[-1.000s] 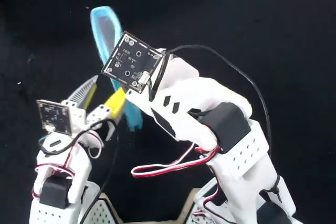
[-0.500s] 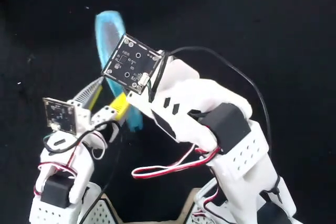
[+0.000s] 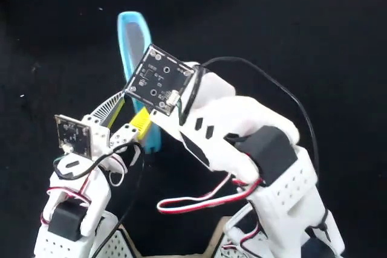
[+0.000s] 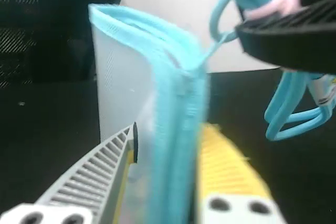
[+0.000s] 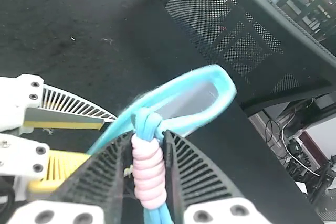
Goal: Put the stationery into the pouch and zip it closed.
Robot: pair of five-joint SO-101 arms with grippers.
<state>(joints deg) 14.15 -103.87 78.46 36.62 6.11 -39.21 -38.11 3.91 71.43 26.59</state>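
Pouch (image 3: pixel 132 33) first: I count one, pale blue with mesh sides. It stands on its long edge in the upper left of the high view and runs down toward the left middle of the frame. Its lower part sits between the two fingers of my left pincer (image 3: pixel 133 112). From the left wrist camera the pouch (image 4: pixel 126 93) rises straight up out of the left pincer (image 4: pixel 168 129), with one grey ribbed finger (image 4: pixel 89 177) beside one mesh side and one yellow finger (image 4: pixel 226 177) beside the other. That pincer is still closing on the pouch and is not gripping it yet.

My right pincer (image 5: pixel 147 140) is squeezed nearly together on the one zip cord (image 5: pixel 146 121). That cord is a blue loop knotted above a single pink wrap (image 5: pixel 148 174), and the two black ribbed fingers press the wrap from either side. Beyond them the pouch (image 5: pixel 194 98) lies end-on. The cord's loose blue loops (image 4: pixel 294 103) hang just beside the pouch in the left wrist camera.

In the high view one square camera board (image 3: pixel 161 80) on the right arm covers the spot where cord meets pouch. I cannot tell how far the zip is drawn, or what is inside the mesh.

Both arms stand at the lower edge of the black table (image 3: pixel 302 40). One mesh chair (image 5: pixel 236 30) stands behind it.
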